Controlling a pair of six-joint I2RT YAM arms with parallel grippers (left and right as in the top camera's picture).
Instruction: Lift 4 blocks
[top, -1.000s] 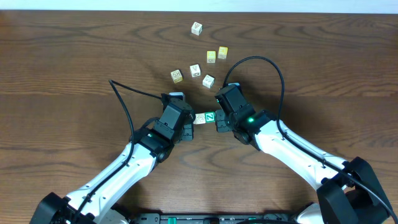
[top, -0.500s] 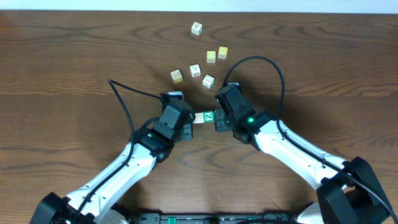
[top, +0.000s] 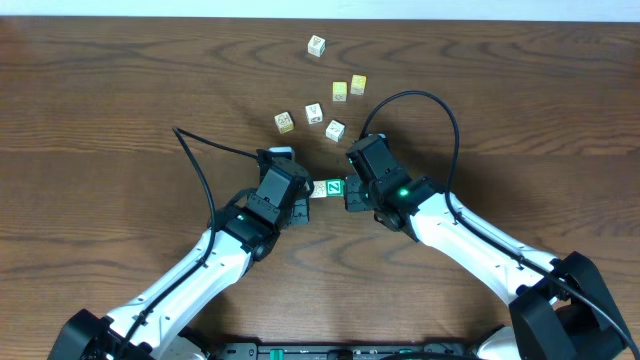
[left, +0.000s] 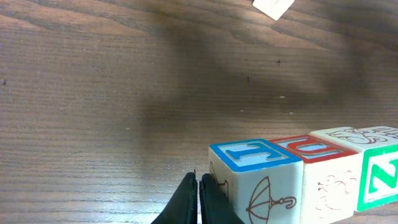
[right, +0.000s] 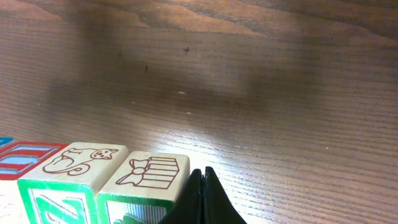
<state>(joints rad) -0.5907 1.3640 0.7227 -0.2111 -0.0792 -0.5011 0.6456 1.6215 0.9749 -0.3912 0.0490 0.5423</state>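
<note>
Four blocks stand side by side in a tight row between my two grippers. In the left wrist view the blue-edged block (left: 255, 171) is nearest, then a red-edged one (left: 323, 165), then a green-faced one (left: 376, 168). In the right wrist view a green block with a gift drawing (right: 146, 177) comes first, and beside it a green block with a cat on top (right: 68, 171). My left gripper (left: 199, 186) is shut, its tips touching the blue-edged block's end. My right gripper (right: 200, 180) is shut against the gift block. Overhead, the row (top: 328, 188) sits mid-table. Whether it touches the wood is hidden.
Several loose cubes lie beyond the grippers: a white one (top: 316, 45) farthest, two yellow ones (top: 340, 90) (top: 358, 84), and three pale lettered ones (top: 284, 121) (top: 314, 113) (top: 335, 130). The left arm's cable (top: 200, 150) loops out to the left.
Almost nothing. Both arms, with the row pinched between them, have crept very slightly; the left arm's cable has shifted a little to the left.
</note>
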